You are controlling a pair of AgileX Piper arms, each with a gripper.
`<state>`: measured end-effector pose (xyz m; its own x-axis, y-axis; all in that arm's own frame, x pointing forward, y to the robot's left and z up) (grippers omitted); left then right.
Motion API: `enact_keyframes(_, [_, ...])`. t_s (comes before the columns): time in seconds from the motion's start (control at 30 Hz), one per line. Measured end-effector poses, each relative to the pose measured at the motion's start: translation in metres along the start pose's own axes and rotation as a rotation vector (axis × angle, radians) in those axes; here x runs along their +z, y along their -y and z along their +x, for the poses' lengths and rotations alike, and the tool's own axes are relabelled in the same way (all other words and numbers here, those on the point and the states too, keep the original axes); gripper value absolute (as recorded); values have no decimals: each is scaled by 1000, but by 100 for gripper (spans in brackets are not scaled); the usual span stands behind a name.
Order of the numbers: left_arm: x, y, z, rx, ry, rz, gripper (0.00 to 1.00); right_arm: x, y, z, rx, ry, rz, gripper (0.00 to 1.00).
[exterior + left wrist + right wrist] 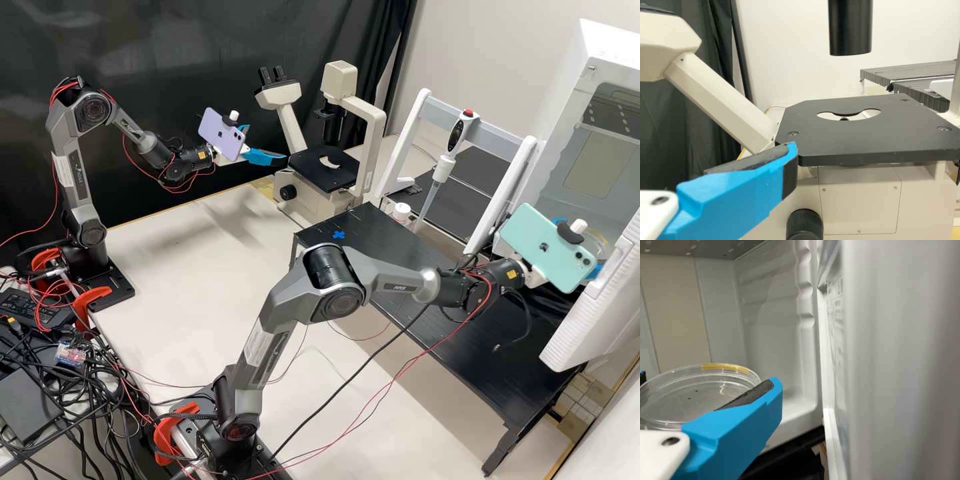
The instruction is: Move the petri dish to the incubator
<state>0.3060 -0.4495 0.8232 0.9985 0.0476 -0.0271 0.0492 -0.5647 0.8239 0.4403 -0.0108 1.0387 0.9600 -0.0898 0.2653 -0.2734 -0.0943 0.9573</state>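
My right gripper (595, 270), partly behind the green phone, is at the opening of the white incubator (567, 120). The clear petri dish (604, 239) shows just beyond that phone. In the right wrist view the right gripper (708, 381) is shut on the dish (682, 395), one finger at each side; the dish lies about level, with a yellow strip on its rim. Behind it is the incubator's inner wall (772, 335). My left gripper (261, 148) hangs open beside the microscope; in the left wrist view this gripper (717, 157) is near the stage.
The incubator door (890, 360) stands open close beside the right gripper. The microscope stage (870, 140) lies in front of the left gripper. A black raised platform (373, 247) bears a white bottle (401, 212); a pipette (440, 170) hangs on a stand behind.
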Motion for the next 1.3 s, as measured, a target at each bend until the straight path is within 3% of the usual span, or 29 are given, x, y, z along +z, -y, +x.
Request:
enact_keyframes(0.27, [0,0,0,0,0,0,100,-10,5,37,-21,-9,-61,0])
enact_keyframes(0.43, [0,0,0,0,0,0,100,-18,19,49,-39,-28,-67,0])
enact_keyframes(0.57, [0,0,0,0,0,0,100,-21,32,58,-62,-34,-91,0])
enact_keyframes(0.67, [0,0,0,0,0,0,100,-18,41,63,-81,-21,-111,0])
enact_keyframes(1.07, [0,0,0,0,0,0,100,19,69,74,-136,81,-107,0])
enact_keyframes(1.3, [0,0,0,0,0,0,100,21,71,74,-146,75,-135,0])
